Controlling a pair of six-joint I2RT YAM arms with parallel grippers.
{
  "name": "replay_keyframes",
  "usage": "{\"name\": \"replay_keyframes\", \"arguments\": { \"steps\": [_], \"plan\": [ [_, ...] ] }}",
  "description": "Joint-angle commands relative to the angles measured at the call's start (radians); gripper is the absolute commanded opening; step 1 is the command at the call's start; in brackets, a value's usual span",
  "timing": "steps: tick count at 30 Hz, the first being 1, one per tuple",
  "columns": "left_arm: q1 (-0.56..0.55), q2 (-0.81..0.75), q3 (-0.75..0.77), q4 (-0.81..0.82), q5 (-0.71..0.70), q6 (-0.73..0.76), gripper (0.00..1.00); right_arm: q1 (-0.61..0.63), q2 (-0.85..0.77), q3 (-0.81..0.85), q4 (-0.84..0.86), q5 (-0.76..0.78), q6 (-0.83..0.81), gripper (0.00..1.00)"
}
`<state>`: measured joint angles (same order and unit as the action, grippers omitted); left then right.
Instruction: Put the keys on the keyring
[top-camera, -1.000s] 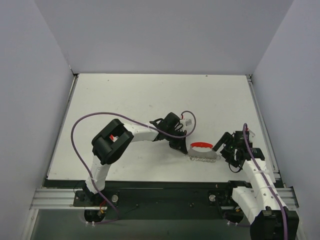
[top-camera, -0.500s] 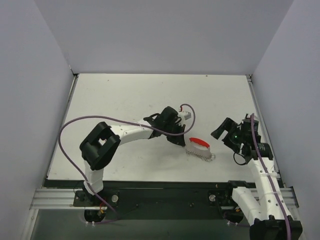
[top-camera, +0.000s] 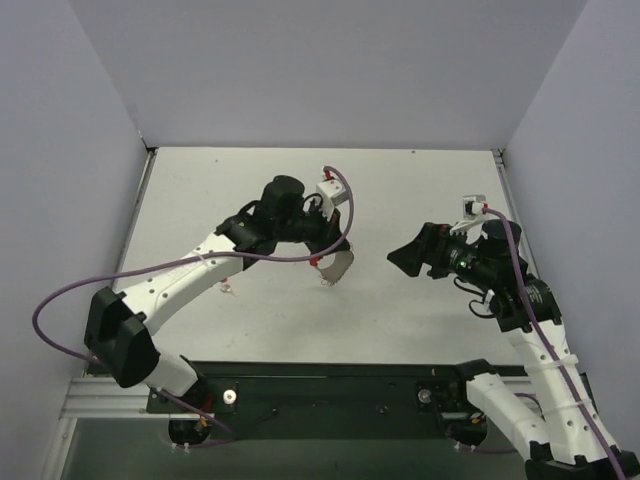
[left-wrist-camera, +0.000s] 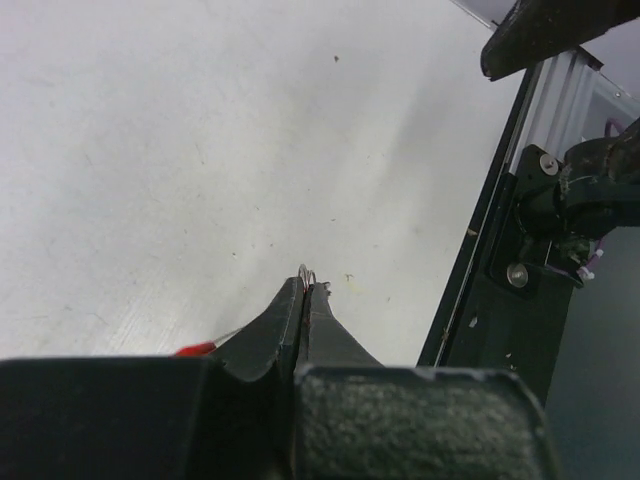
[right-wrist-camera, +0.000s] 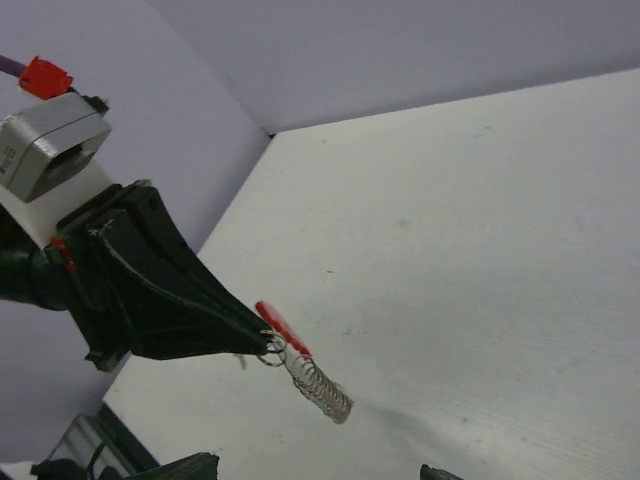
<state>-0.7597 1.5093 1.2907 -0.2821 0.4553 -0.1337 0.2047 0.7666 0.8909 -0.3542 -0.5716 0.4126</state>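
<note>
My left gripper (top-camera: 326, 259) is shut on the small wire ring at the top of the keyring (top-camera: 339, 266) and holds it in the air above the middle of the table. In the right wrist view the keyring (right-wrist-camera: 316, 379) hangs from the left fingertips (right-wrist-camera: 255, 340): a red loop (right-wrist-camera: 279, 327) and a bunched silver chain. In the left wrist view (left-wrist-camera: 308, 286) the jaws are pressed together on thin wire, with a red bit (left-wrist-camera: 196, 349) at the side. My right gripper (top-camera: 399, 258) is open and empty, right of the keyring and facing it. I cannot make out any key.
The white table (top-camera: 420, 190) has grey walls on three sides. A black metal rail (top-camera: 330, 385) runs along the near edge and shows in the left wrist view (left-wrist-camera: 500, 290). A small pale thing (top-camera: 225, 290) lies by the left arm; I cannot tell what it is.
The left arm has lifted the keyring off the table and carried it back and left. The right arm has risen and turned its open gripper towards the keyring.
</note>
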Motion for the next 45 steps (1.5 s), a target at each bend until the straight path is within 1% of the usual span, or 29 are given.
{"name": "replay_keyframes", "arguments": {
  "steps": [1, 3, 5, 7, 10, 12, 15, 16, 19, 23, 31, 34, 38, 39, 45],
  "plan": [
    [0.031, -0.119, 0.074, -0.103, 0.108, 0.129, 0.00, 0.077, 0.074, 0.129, 0.128, -0.177, -0.035, 0.77],
    [0.040, -0.147, 0.100, -0.161, 0.157, 0.178, 0.00, 0.108, 0.105, 0.160, 0.146, -0.227, -0.035, 0.74],
    [0.042, -0.161, 0.131, -0.205, 0.198, 0.204, 0.00, 0.169, 0.148, 0.203, 0.150, -0.224, -0.047, 0.72],
    [0.042, -0.188, 0.139, -0.218, 0.212, 0.212, 0.00, 0.226, 0.189, 0.229, 0.155, -0.217, -0.063, 0.69],
    [0.040, -0.228, 0.124, -0.206, 0.275, 0.217, 0.00, 0.278, 0.240, 0.264, 0.184, -0.228, -0.057, 0.61],
    [0.042, -0.256, 0.114, -0.189, 0.289, 0.217, 0.00, 0.294, 0.258, 0.273, 0.216, -0.235, -0.041, 0.58],
    [0.042, -0.288, 0.102, -0.164, 0.345, 0.212, 0.00, 0.308, 0.260, 0.276, 0.244, -0.235, -0.037, 0.51],
    [0.042, -0.294, 0.099, -0.154, 0.382, 0.207, 0.00, 0.309, 0.261, 0.278, 0.251, -0.244, -0.031, 0.45],
    [0.043, -0.305, 0.099, -0.135, 0.431, 0.194, 0.00, 0.314, 0.258, 0.278, 0.288, -0.286, -0.012, 0.40],
    [0.046, -0.296, 0.114, -0.141, 0.483, 0.190, 0.00, 0.337, 0.249, 0.287, 0.317, -0.309, -0.008, 0.39],
    [0.059, -0.307, 0.119, -0.109, 0.503, 0.171, 0.00, 0.364, 0.241, 0.309, 0.324, -0.369, -0.024, 0.39],
    [0.065, -0.311, 0.119, -0.100, 0.511, 0.161, 0.00, 0.364, 0.226, 0.310, 0.320, -0.390, -0.032, 0.45],
    [0.071, -0.308, 0.116, -0.066, 0.545, 0.140, 0.00, 0.364, 0.230, 0.310, 0.311, -0.419, -0.029, 0.46],
    [0.071, -0.307, 0.114, -0.057, 0.552, 0.106, 0.00, 0.366, 0.235, 0.309, 0.310, -0.425, -0.026, 0.46],
    [0.071, -0.308, 0.107, -0.011, 0.569, 0.072, 0.00, 0.386, 0.258, 0.312, 0.319, -0.456, -0.021, 0.41]
  ]
}}
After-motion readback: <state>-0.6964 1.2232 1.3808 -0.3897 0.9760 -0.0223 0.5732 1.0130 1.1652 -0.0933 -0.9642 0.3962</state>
